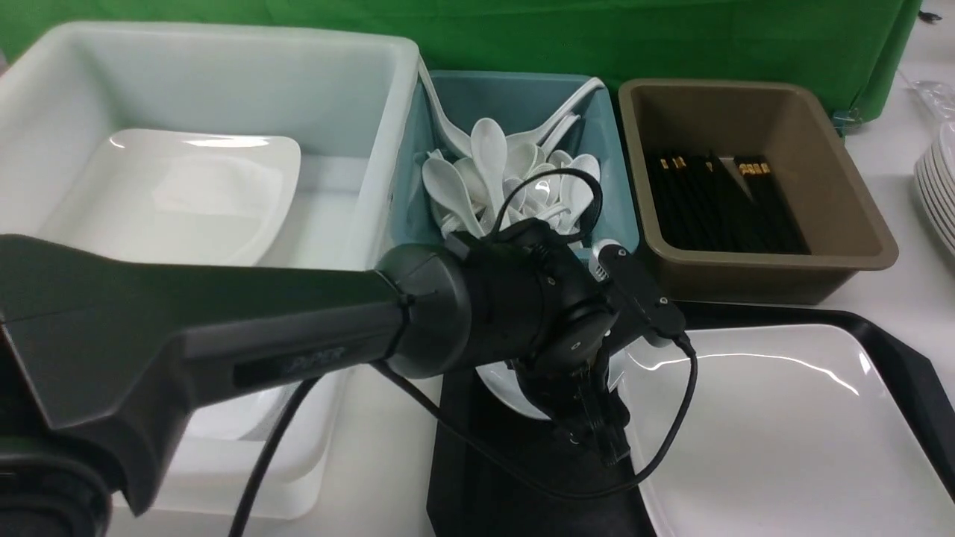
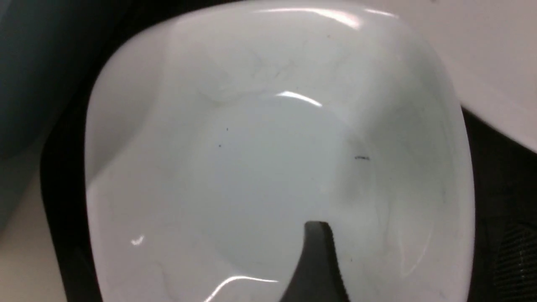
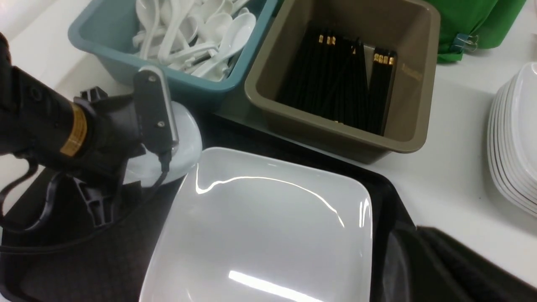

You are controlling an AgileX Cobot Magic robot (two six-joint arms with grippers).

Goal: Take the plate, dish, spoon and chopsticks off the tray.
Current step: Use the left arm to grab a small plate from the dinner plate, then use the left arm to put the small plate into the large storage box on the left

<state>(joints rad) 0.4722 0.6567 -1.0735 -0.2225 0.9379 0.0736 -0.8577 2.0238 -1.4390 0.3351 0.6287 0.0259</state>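
Left end effector (image 1: 600,440), jaws spread and empty, hangs over the dish (image 2: 268,167) at the far left corner of the tray (image 1: 485,507), just beside the plate (image 1: 783,432); advise straddling the dish's near rim squarely before pinching.

A green cloth backdrop (image 1: 522,33) hangs behind a white tabletop (image 1: 921,306), lit brightly from above.

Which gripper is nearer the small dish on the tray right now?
Left. The left gripper hangs right over the dish, one finger above its bowl. The right gripper is across the plate from the dish, well clear of it.
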